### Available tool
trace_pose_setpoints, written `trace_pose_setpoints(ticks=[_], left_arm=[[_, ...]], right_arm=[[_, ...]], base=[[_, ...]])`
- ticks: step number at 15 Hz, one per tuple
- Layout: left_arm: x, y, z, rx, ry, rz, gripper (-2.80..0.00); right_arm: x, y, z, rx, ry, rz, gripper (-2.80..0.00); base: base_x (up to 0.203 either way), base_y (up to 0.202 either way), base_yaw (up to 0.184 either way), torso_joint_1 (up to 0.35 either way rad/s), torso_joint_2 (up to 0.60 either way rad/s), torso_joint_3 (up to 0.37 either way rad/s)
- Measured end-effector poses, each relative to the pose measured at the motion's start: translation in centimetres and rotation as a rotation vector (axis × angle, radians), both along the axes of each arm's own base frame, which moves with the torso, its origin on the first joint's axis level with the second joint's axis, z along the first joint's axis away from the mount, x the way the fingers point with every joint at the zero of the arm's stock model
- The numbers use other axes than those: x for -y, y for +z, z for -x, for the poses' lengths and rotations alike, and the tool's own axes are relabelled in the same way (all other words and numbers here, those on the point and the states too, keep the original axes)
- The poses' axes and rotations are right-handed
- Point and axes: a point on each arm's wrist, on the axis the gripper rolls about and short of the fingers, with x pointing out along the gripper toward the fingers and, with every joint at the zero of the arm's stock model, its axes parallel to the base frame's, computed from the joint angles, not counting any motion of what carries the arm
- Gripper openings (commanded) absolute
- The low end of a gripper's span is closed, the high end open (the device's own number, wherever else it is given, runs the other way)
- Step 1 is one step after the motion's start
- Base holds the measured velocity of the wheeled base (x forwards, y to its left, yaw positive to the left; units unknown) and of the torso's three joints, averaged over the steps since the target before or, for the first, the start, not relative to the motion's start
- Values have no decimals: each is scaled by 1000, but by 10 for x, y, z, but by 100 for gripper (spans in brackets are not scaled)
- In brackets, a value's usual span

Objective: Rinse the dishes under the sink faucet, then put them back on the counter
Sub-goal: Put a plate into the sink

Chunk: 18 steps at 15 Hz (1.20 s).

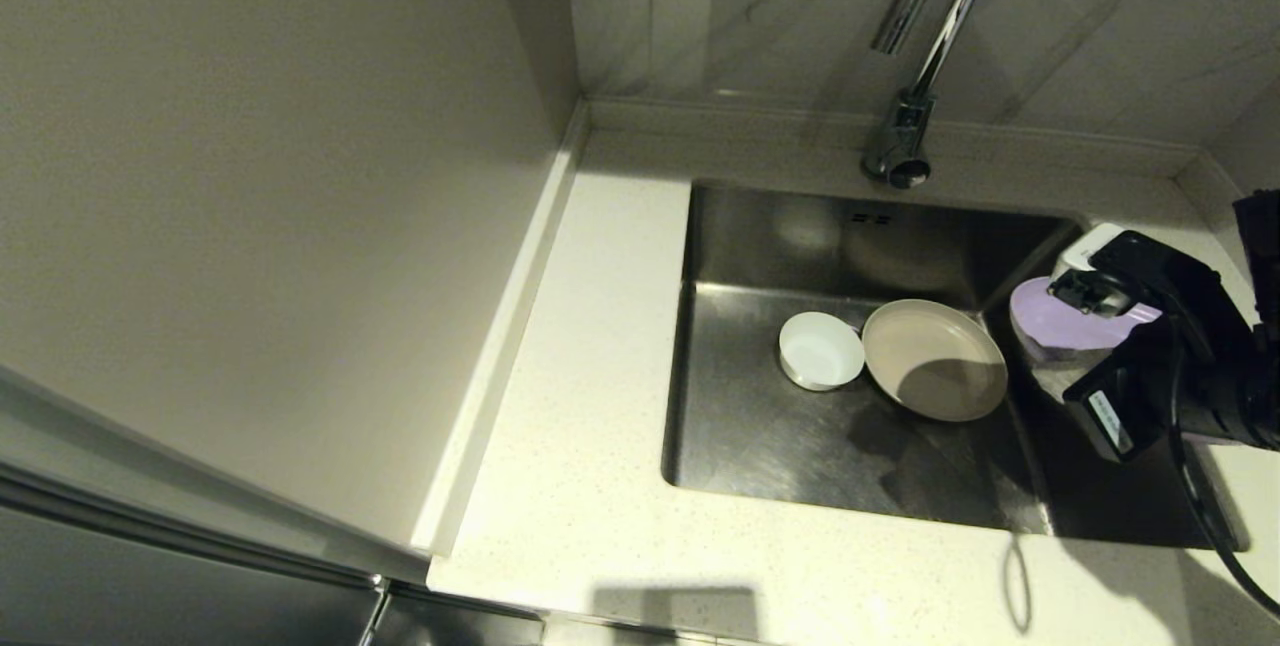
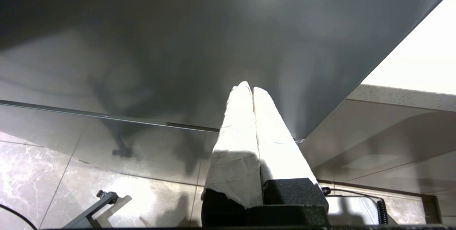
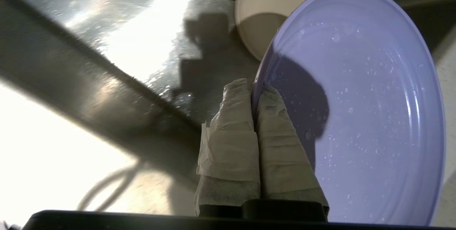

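Meanwhile right gripper (image 3: 253,87) pinches lavender plate (image 3: 370,91); left gripper (image 2: 252,89) closed; label (image 1: 1110,421) unreadable.

Right arm (image 1: 1180,366), seen from the head, beside the sink (image 1: 760,456): black blocky housing, small white label with dark print on its lower face, white casing at the tip, black cable looping from the underside. Right gripper (image 3: 254,87): two tapered fingers (image 3: 231,134) wrapped in creased off-white tape, black mount behind. Left gripper (image 2: 252,89): same white wrinkled tape on both fingers (image 2: 237,144), rough black base blocks, a black coiled cable beside the base.
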Motion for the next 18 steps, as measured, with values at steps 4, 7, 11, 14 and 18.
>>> trace_pose_setpoints(ticks=[4,7,11,14,18], left_arm=[[0,0,0,0,0,0,-280],[0,0,0,0,0,0,-280],[0,0,0,0,0,0,-280],[0,0,0,0,0,0,-280],[0,0,0,0,0,0,-280]], right_arm=[[-12,-2,6,2,60,-5,-280],[-24,-3,-4,60,99,-23,-280],[-44,-15,-26,90,142,-36,-280],[-59,-31,-43,84,167,-38,-280],[-71,-57,-64,52,177,-31,-280]], base=[[0,0,0,0,0,0],[0,0,0,0,0,0],[0,0,0,0,0,0],[0,0,0,0,0,0],[0,0,0,0,0,0]])
